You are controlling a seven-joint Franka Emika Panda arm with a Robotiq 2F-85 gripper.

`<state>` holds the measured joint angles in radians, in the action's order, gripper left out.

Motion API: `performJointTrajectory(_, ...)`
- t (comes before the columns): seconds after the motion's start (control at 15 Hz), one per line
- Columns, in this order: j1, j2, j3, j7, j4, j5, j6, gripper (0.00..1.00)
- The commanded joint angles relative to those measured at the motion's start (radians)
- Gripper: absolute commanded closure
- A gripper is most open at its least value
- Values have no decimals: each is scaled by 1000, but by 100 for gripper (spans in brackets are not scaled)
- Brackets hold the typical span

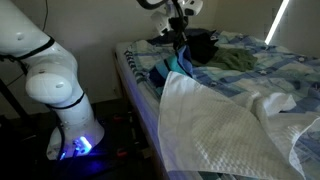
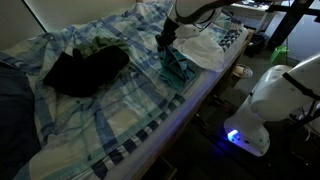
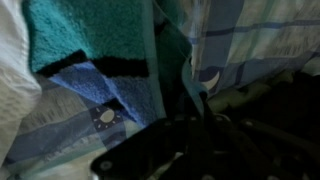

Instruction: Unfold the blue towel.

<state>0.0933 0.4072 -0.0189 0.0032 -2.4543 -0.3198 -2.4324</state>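
Bedsheet (image 2: 100, 125) up front, pale checks, close beneath the gripper (image 2: 167, 39). Dark clothes (image 2: 85, 68) sit heaped off to its side. Now the gripper itself: jaws pinched tight on the blue towel (image 2: 178, 66), which hangs just beneath it, held up so the folds can drop open, I'd say. White blanket (image 2: 205, 52) lies just beyond.

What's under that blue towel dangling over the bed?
Under the towel lies the checked bedsheet, with the white blanket beside it. The end effector pinches the towel's top. Whatever sits beneath its bunched lower folds is covered.
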Motion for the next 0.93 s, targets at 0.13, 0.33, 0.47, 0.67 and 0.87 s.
performJointTrajectory(0.13,12,-85,-9,-17,156,48,-13,98)
performJointTrajectory(0.33,15,-114,-9,-23,213,51,-13,99)
performJointTrajectory(0.47,14,-130,-9,-28,248,53,-12,99)
performJointTrajectory(0.67,13,-146,-9,-39,291,54,-12,99)
performJointTrajectory(0.87,12,-153,-8,-44,324,49,-13,99)
